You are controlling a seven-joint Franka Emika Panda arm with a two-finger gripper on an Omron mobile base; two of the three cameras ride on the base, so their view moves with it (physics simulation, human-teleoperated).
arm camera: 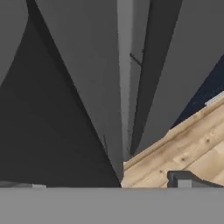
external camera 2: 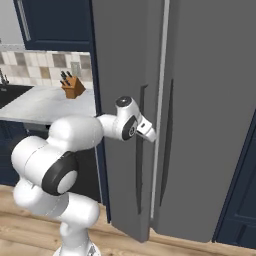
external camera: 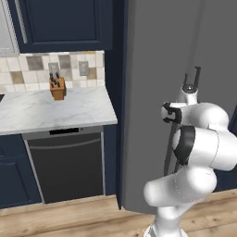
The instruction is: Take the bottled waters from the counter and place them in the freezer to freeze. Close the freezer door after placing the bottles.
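Note:
The freezer door (external camera 2: 117,60) is a tall grey panel that stands a little ajar, with a pale strip showing in the gap at its right edge. Its dark bar handle (external camera 2: 139,170) runs down beside my hand. My gripper (external camera: 192,76) sits close in front of the door at handle height, fingers pointing down and spread apart, holding nothing. In the hand view one dark fingertip (arm camera: 183,178) rises over the wooden floor, with the door's edge (arm camera: 87,65) running away from it. The marble counter (external camera: 41,111) lies to the left. The bottled waters are out of view.
A wooden knife block (external camera: 57,87) stands at the back of the counter. A black dishwasher (external camera: 69,166) sits under the counter. The fridge's other grey door (external camera 2: 210,110) is shut on the right. Navy wall cabinets (external camera: 60,23) hang above.

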